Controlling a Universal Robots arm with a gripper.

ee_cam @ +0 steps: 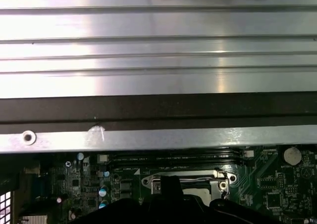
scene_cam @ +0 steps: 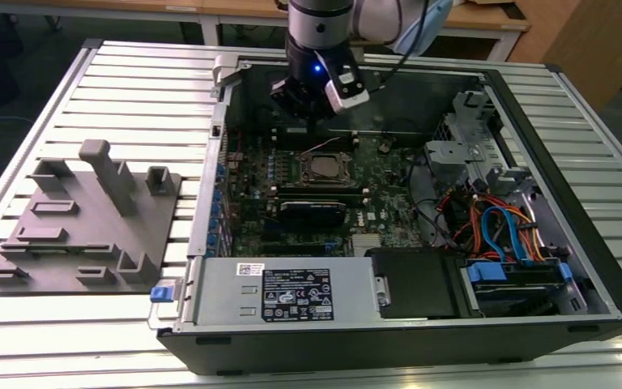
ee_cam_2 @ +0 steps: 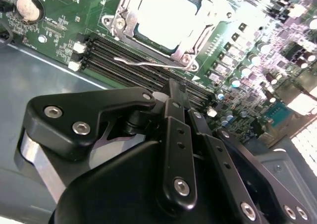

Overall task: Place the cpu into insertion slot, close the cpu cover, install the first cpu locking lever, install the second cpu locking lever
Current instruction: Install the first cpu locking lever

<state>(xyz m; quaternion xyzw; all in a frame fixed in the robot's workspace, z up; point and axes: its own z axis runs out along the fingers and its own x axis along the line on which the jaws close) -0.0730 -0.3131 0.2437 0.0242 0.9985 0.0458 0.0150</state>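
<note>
The open computer case (scene_cam: 398,203) lies on the table (scene_cam: 127,73). The tool (scene_cam: 308,97) hangs over the board, near the far wall of the case. Its fingers (ee_cam_2: 176,92) look pressed together and hold nothing. The cpu (ee_cam_2: 166,11) sits in the slot (scene_cam: 325,168) with the cover (ee_cam_2: 198,33) down over it. A thin lever (ee_cam_2: 148,62) lies beside the slot.

Exterior view overlooks the case (scene_cam: 398,243); both wrist views closely share the insertion slot (ee_cam_2: 166,13).
</note>
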